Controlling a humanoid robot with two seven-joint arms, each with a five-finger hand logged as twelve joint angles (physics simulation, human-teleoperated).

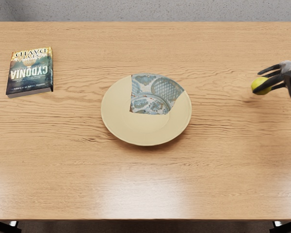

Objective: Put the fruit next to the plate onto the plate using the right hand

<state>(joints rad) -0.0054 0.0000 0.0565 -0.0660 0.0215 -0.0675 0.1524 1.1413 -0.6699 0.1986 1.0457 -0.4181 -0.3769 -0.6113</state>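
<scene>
One wooden bench (145,184) fills the view, and it carries three things: one plate, one book and one fruit.

The single plate (136,131) sits near the middle of the bench. It is round and cream-coloured, and a wedge of its upper right part shows a blue-grey pattern. Nothing lies on it.

The one book (30,71) lies flat towards the far left. Its cover faces up and its title reads upside down from this view. It is well apart from the plate.

The one fruit (259,85) is small, round and yellow-green. It is far out to the right, close to the picture's right edge and well apart from the plate, so it is not on the plate.

One hand shows, the right hand (282,78), whose arm comes in from the right edge. Its dark fingers (269,70) are curled around the fruit, one above it and one below, so the hand is holding it. A faint shadow lies on the wood just below and to the left of the fruit. Whether the fruit rests on the bench or is lifted clear of it cannot be told from this view.
</scene>
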